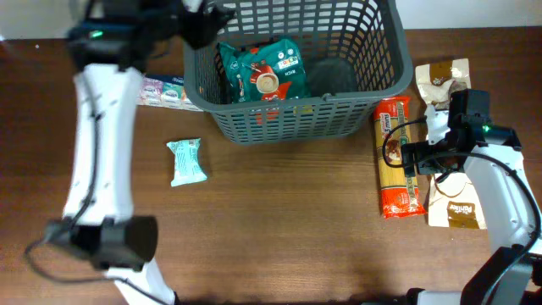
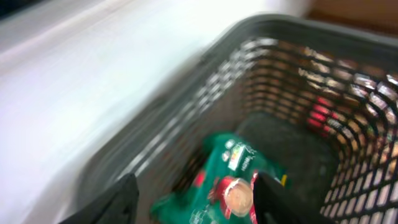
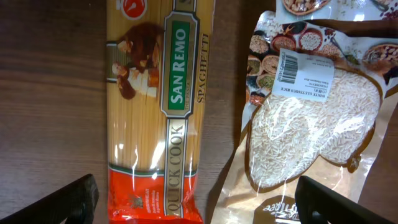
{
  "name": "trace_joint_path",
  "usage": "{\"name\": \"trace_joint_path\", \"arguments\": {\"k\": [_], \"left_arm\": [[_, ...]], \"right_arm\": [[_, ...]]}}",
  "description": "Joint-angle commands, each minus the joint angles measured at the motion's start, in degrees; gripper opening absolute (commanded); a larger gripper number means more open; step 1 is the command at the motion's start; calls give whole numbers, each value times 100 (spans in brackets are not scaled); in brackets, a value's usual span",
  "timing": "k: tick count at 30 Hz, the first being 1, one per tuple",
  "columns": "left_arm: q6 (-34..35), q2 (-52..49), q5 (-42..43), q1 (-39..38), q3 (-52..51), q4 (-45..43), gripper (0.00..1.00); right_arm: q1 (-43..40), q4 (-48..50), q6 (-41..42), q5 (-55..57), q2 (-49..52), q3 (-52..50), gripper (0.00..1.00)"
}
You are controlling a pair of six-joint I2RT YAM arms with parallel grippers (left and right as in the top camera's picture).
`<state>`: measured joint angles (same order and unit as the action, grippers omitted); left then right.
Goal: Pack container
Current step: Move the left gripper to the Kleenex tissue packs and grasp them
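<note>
bare container (image 1: 334, 78) floor beside green packet (image 1: 261, 72)

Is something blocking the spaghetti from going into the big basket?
Nothing visible blocks it. The spaghetti lies beside the basket, whose top is open; only the basket's own wall is between them.

A dark brown table (image 1: 279, 220) with fine wood grain fills nearly the whole overhead view, and its matt top lies in soft, even light. Beyond the table's far edge runs a plain white backdrop (image 1: 474, 13), bright at both far corners. The left wrist view shows it only as a pale blur.
</note>
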<state>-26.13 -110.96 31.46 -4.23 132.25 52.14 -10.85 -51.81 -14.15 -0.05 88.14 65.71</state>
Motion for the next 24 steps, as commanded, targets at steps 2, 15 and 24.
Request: {"name": "trace_joint_path", "arguments": {"k": [2, 15, 24], "left_arm": [[1241, 898, -1368, 538, 234, 457, 55], [3003, 699, -2446, 1521, -122, 2120, 56], [3427, -431, -2463, 1537, -229, 1851, 94]], "right_arm": [[-44, 15, -44, -57, 33, 120, 99], [-44, 15, -44, -59, 33, 120, 99], [-44, 15, -42, -59, 33, 122, 99]]}}
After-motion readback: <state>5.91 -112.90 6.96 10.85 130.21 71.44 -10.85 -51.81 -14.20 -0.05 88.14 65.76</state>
